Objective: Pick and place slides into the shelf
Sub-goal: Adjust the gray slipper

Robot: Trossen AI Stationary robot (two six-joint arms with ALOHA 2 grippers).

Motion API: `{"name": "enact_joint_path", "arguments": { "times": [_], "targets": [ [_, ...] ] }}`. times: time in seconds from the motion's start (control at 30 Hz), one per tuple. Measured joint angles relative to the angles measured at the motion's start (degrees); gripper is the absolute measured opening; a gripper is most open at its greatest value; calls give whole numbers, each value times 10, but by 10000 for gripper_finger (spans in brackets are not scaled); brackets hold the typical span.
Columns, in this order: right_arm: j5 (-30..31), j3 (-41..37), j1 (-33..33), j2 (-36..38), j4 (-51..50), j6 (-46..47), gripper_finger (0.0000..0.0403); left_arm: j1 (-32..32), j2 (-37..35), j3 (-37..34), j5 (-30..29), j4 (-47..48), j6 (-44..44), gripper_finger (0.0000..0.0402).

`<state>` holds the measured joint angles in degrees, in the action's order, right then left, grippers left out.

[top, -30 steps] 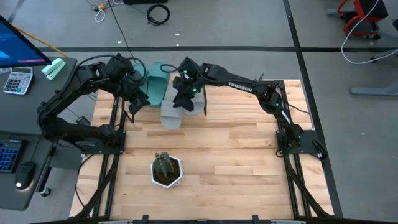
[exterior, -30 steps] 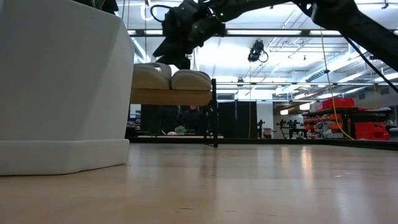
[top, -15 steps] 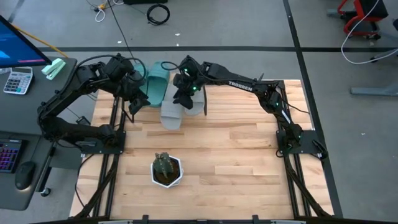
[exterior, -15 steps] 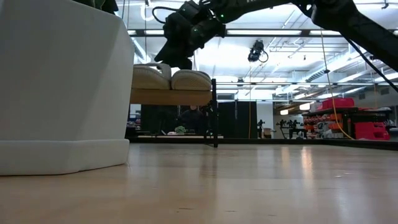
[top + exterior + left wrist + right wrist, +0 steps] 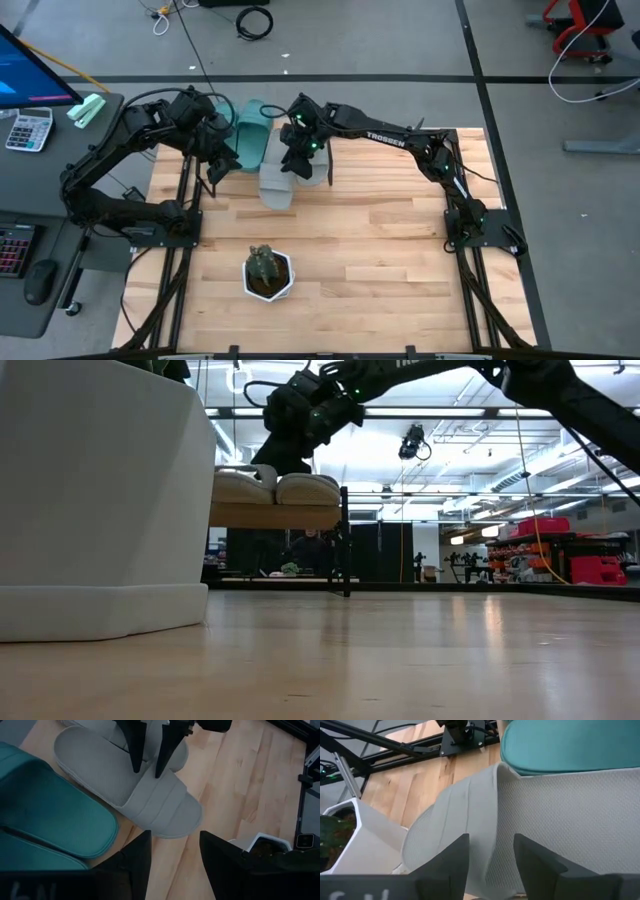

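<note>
A light wooden tabletop (image 5: 380, 250) sits on a grey floor, with a desk holding a calculator (image 5: 28, 130) off to the left and a long hall behind it in the low view. The shelf (image 5: 275, 516) stands at the far edge of the table, and the slides lie on its top board: teal slides (image 5: 251, 133) to the left, a grey slide (image 5: 276, 180) just right of them, its toe jutting toward the near side. The high view hides the shelf's board under the slides; the low view shows it with its black leg and two grey slides (image 5: 306, 488) side by side on top. The right gripper (image 5: 295, 160) hangs just above the grey slide, arm stretched in from the right, fingers (image 5: 135, 750) apart and holding nothing, as the left wrist view shows. The left gripper (image 5: 215, 165) waits at the shelf's left end, arm folded, fingers (image 5: 137, 857) apart and empty. A potted plant (image 5: 267, 272) stands near the front
</note>
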<state>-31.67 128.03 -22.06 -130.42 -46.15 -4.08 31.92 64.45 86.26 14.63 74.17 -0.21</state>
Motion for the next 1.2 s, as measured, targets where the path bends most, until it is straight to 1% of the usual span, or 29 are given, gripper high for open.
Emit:
{"name": "enact_joint_path", "arguments": {
  "times": [0.1,0.17,0.23,0.37,0.4,0.6,0.87,1.2],
  "targets": [
    [0,-4,1,1,5,0,154,0,0,0,0,0,0,172],
    [-3,-4,1,1,13,-1,138,0,0,0,0,0,0,172],
    [-5,-5,1,0,21,-1,109,0,0,0,0,0,0,172],
    [-14,-5,0,0,24,-3,25,0,0,0,0,0,0,172],
    [-15,-5,0,0,24,-8,14,0,0,0,0,0,0,172],
    [-22,-5,-2,-1,24,-16,4,0,0,0,0,0,6,172],
    [-27,-5,-11,0,28,-11,2,0,0,0,0,-1,9,172],
    [-5,21,-32,1,33,-8,1,0,0,0,0,-1,9,172]
  ]
}}
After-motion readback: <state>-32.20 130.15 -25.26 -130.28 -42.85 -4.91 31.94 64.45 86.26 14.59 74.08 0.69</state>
